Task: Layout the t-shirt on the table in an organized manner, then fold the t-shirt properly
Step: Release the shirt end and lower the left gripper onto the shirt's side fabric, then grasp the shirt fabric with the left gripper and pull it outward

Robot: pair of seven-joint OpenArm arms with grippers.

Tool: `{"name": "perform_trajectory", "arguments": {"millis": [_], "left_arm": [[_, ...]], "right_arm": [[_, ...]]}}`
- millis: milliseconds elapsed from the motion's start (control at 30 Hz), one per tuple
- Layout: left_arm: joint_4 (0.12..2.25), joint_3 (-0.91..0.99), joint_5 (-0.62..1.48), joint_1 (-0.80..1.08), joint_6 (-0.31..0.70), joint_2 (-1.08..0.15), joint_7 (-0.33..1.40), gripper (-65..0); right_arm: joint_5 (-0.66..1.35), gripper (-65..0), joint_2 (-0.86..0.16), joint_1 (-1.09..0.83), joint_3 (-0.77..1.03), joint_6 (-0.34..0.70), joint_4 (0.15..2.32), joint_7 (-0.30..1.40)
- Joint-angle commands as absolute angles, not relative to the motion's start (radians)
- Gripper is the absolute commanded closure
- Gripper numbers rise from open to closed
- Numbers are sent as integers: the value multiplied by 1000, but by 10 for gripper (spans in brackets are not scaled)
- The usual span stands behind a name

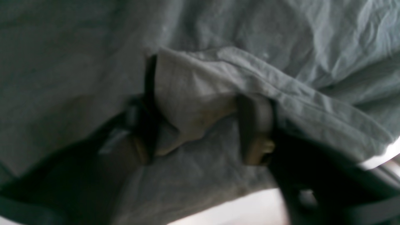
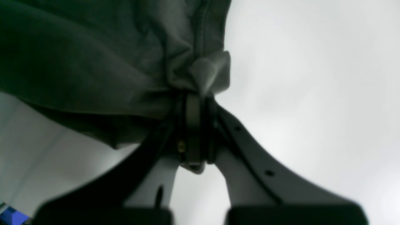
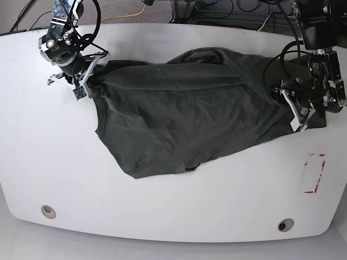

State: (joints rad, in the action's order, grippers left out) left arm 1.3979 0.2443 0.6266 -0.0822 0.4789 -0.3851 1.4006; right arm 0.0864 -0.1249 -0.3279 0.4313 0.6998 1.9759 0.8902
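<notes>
The dark grey-green t-shirt (image 3: 184,114) lies wrinkled and spread across the middle of the white table (image 3: 162,206). My right gripper (image 3: 85,81) is at the shirt's left end in the base view. In the right wrist view this gripper (image 2: 197,93) is shut on a bunched edge of the t-shirt (image 2: 93,56), above the table (image 2: 312,78). My left gripper (image 3: 290,105) is at the shirt's right end. Its jaws (image 1: 200,103) stand apart, with a raised fold of the t-shirt (image 1: 281,37) between the fingers (image 1: 254,131).
A red tape rectangle (image 3: 314,173) marks the table near its right front. Two round grommet holes (image 3: 48,210) (image 3: 285,224) sit near the front edge. Cables (image 3: 135,11) run behind the table's far edge.
</notes>
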Motion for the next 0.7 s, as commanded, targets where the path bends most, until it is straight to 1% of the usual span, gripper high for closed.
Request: {"name": "perform_trajectory", "arguments": {"millis": [0,33,133,167,200,233,367,600,667], "left_arm": [[1445,246,639,-99,483,-400,1396,-214],[1449,246,639,-99,483,-400,1396,-165],[1454,245,639,-101,483,-400,1396,-57],[1454,242,639,-102,483,-400,1396,-24],[1454,242,639,-102,483,-400,1396,-8],[1454,242,639,-102,483,-400,1396,-1],[1455,242,641,-104,489,-403,1396,-21],[1457,242,641,-104,568,-404,1396,-15],[1471,242,641,-102,579,-404,1396,-3]], "right_arm": [[99,-2,-134,-321,435,698,1997,871],[99,-2,-134,-321,435,698,1997,871],[99,-2,-134,-321,435,698,1997,871],[99,-2,-131,-321,435,698,1997,871],[99,-2,-127,-321,435,698,1997,871],[99,-2,-122,-321,435,698,1997,871],[99,-2,-114,-321,435,698,2003,871],[99,-2,-114,-321,435,698,2005,871],[99,-2,-114,-321,435,698,2005,871]]}}
